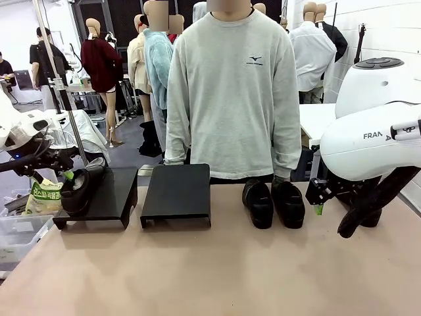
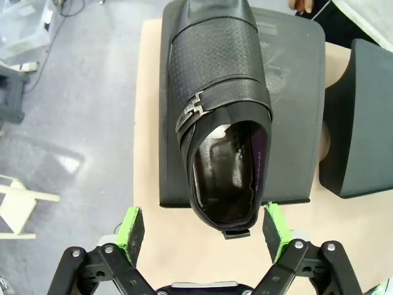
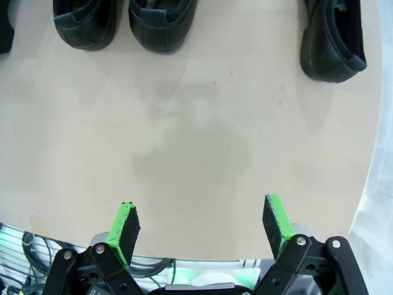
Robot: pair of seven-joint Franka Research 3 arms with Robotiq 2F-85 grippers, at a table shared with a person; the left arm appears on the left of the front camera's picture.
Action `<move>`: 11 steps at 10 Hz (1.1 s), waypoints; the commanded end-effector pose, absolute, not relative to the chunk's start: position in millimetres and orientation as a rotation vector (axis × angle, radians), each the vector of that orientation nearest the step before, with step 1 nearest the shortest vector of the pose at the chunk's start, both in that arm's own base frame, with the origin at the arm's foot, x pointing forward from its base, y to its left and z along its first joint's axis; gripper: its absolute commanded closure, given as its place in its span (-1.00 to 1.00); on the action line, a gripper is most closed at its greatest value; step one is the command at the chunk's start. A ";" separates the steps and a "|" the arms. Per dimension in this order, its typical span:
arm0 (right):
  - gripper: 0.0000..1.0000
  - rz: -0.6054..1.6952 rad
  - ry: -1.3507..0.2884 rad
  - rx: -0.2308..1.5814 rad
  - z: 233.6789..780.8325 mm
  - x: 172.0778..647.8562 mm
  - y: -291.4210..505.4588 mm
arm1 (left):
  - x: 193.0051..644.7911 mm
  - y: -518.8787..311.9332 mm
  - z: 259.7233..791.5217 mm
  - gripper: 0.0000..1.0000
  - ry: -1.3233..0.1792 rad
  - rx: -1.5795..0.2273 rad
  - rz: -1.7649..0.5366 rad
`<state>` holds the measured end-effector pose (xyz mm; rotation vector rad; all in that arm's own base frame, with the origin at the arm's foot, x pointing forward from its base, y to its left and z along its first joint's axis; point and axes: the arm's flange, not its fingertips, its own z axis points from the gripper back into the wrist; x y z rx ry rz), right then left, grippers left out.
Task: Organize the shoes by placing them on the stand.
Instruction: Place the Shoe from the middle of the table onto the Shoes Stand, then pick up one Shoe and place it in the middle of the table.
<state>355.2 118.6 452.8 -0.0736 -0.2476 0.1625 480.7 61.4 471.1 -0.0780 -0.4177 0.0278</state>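
A black buckled shoe (image 2: 218, 104) lies on the left black stand (image 2: 295, 123), its heel jutting over the stand's near edge. My left gripper (image 2: 202, 212) is open, with a green pad on each side of the heel and a gap between pad and shoe. From the front, this shoe (image 1: 79, 187) sits on the left stand (image 1: 108, 197), with the left gripper (image 1: 66, 174) beside it. Two shoes (image 1: 258, 203) (image 1: 288, 203) stand side by side on the table. My right gripper (image 3: 199, 206) hangs open over bare table, with those two shoes (image 3: 86, 21) (image 3: 161, 21) and a third shoe (image 3: 331, 37) ahead.
A second black stand (image 1: 176, 194) sits bare beside the first. A person (image 1: 230, 99) stands at the table's far side. A clear bin (image 1: 16, 237) and a green-and-white bag (image 1: 43, 194) are off the table's left edge. The near half of the table (image 1: 210, 276) is bare.
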 end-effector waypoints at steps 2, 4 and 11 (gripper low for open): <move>-1.00 0.149 -0.246 -0.069 451.7 354.5 120.0 | 487.5 62.3 471.2 -1.00 -0.413 -0.077 0.029; -1.00 0.149 -0.246 -0.069 451.7 354.5 120.0 | 487.5 62.3 471.2 -1.00 -0.413 -0.077 0.029; -1.00 0.149 -0.246 -0.069 451.7 354.5 120.0 | 416.7 8.1 526.0 -1.00 -0.635 -0.260 -0.139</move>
